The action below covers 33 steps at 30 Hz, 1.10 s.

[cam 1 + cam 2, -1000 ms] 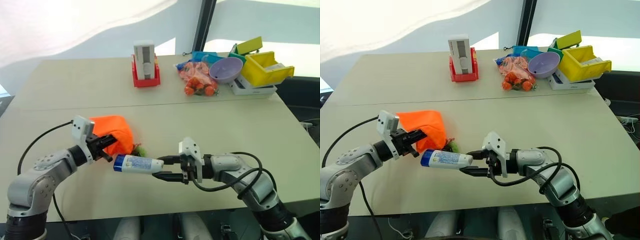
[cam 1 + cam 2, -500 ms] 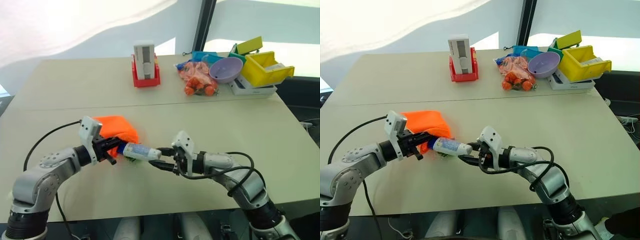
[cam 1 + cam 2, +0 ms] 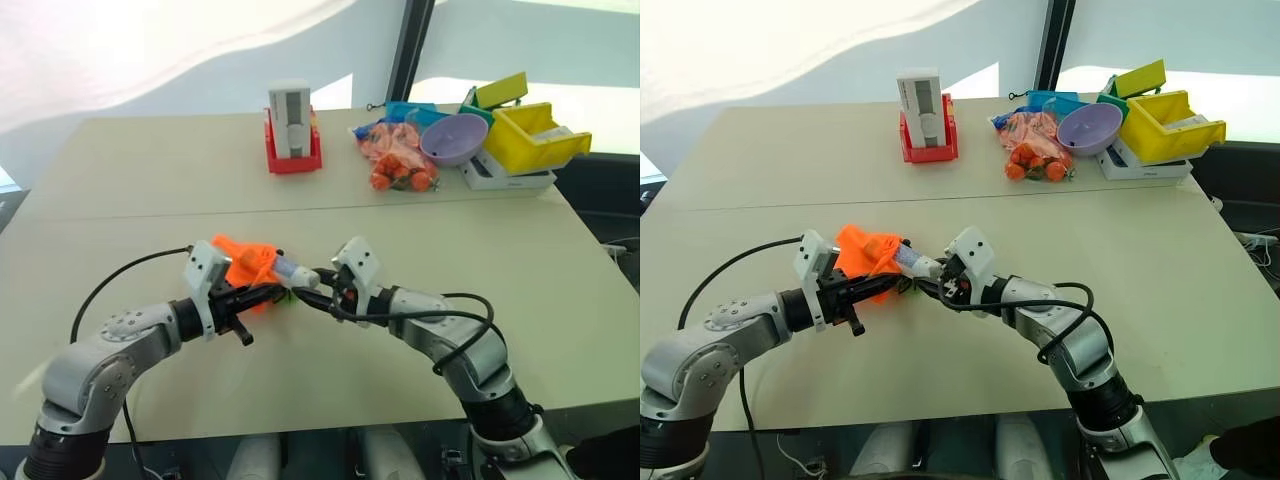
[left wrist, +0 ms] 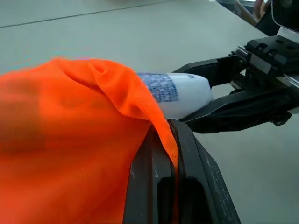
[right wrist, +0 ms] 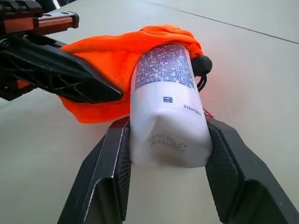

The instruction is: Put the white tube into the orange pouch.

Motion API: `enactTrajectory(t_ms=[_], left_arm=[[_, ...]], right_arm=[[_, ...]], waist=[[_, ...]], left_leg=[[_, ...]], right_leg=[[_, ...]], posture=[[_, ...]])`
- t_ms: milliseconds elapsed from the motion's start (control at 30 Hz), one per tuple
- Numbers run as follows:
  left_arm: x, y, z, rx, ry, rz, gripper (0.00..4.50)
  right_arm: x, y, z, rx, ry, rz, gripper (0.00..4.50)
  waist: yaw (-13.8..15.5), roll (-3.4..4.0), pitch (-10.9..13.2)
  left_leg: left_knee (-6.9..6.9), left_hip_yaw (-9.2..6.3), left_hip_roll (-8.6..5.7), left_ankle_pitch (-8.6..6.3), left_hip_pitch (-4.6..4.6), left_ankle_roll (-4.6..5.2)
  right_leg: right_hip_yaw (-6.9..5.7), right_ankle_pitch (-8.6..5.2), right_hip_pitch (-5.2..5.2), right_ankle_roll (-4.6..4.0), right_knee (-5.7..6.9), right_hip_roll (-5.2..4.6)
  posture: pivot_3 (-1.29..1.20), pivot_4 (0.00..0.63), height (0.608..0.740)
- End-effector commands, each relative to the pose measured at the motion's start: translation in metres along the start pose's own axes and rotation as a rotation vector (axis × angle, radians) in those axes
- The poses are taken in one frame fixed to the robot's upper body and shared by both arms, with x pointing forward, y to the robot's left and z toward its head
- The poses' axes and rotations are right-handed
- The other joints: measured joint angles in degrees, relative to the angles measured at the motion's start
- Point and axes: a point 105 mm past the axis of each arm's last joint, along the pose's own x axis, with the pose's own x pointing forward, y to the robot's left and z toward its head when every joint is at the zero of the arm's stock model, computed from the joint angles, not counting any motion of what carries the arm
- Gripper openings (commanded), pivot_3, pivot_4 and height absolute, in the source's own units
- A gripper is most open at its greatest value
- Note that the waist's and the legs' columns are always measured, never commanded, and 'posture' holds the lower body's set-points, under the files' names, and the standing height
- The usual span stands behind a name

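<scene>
White tube (image 5: 168, 107) is going nose-first into the orange pouch (image 3: 243, 268), its capped end tucked under the fabric and its crimped tail poking out! The right gripper (image 5: 168, 182) clamps that tail between both fingers, pads flat against the tube's sides. The left gripper (image 4: 163, 158) is pinched tight on the pouch's rim, a fold of orange cloth caught between its closed fingers. Both meet just above the front of the beige table (image 3: 420, 240).

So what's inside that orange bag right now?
The front end of the white tube is tucked into the orange bag. Its cap is hidden by the cloth; the crimped end sticks out, gripped by the right tool.
</scene>
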Motion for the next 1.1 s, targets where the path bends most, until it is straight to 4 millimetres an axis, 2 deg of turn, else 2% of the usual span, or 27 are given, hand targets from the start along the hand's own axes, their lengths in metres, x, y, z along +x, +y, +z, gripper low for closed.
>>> enactTrajectory(t_ms=[33, 200, 433, 567, 633, 833, 1000, 1100], left_arm=[[0.001, -0.01, 0.004, 0.032, -0.013, -0.037, 0.0], [-0.005, -0.01, 0.005, 0.033, -0.013, -0.04, 0.0], [-0.008, -0.017, 0.002, 0.026, 0.001, -0.08, 0.0], [-0.013, -0.013, -0.002, 0.018, 0.008, -0.05, 0.0], [-0.018, -0.01, -0.004, 0.012, 0.011, -0.027, 0.0], [-0.046, 0.014, -0.022, -0.042, 0.044, 0.103, 0.0], [-0.061, 0.028, -0.03, -0.086, 0.037, 0.168, 0.0], [-0.063, 0.033, -0.029, -0.115, 0.005, 0.179, 0.0]], right_arm=[[0.01, 0.017, 0.01, -0.035, -0.009, 0.104, 1.77], [0.028, 0.015, 0.018, -0.06, 0.0, 0.106, 1.77], [0.07, 0.01, 0.019, -0.104, 0.053, 0.054, 1.77], [0.077, 0.005, 0.02, -0.104, 0.046, 0.017, 1.77], [0.075, 0.007, 0.021, -0.089, 0.027, 0.036, 1.77], [0.041, 0.018, 0.022, -0.083, -0.02, 0.139, 4.44], [0.015, 0.019, 0.015, -0.103, -0.01, 0.179, 4.44], [0.002, 0.012, 0.01, -0.089, 0.005, 0.171, 4.44]], waist=[[-0.04, 0.0, 0.0], [-0.11, 0.01, 0.0], [-0.32, 0.01, 0.0], [-0.83, 0.01, -0.01], [-1.02, 0.01, -0.01], [-1.3, 0.01, -0.01], [-1.33, 0.01, -0.01], [-1.3, 0.01, -0.01]], left_leg=[[0.0, 0.01, 0.0, 0.0, -0.05, 0.0], [0.0, -0.01, 0.01, 0.0, -0.18, 0.0], [0.0, 0.02, 0.01, 0.01, -0.28, -0.01], [-0.01, 0.01, 0.02, 0.01, -0.29, -0.01], [0.0, 0.0, 0.03, 0.01, -0.34, -0.02], [-0.01, 0.0, 0.05, 0.01, -0.45, -0.02], [0.0, -0.02, 0.05, 0.01, -0.44, -0.01], [0.02, -0.02, 0.04, 0.01, -0.43, -0.01]], right_leg=[[0.0, 0.0, -0.05, 0.0, 0.01, 0.0], [-0.01, 0.0, -0.21, 0.0, 0.03, 0.02], [0.0, 0.01, -0.34, 0.0, 0.07, 0.03], [0.0, 0.01, -0.37, 0.0, 0.09, 0.02], [-0.01, 0.01, -0.38, 0.0, 0.08, -0.03], [-0.01, 0.01, -0.48, 0.01, 0.05, -0.13], [-0.03, 0.01, -0.48, 0.0, 0.07, -0.11], [-0.04, 0.01, -0.46, 0.0, 0.07, -0.1]], posture=[[0.0, 0.15, 0.74], [0.0, 0.15, 0.74], [0.0, 0.15, 0.74], [0.0, 0.15, 0.74], [0.0, 0.15, 0.74], [0.0, 0.15, 0.74], [0.0, 0.15, 0.74], [0.0, 0.15, 0.74]])
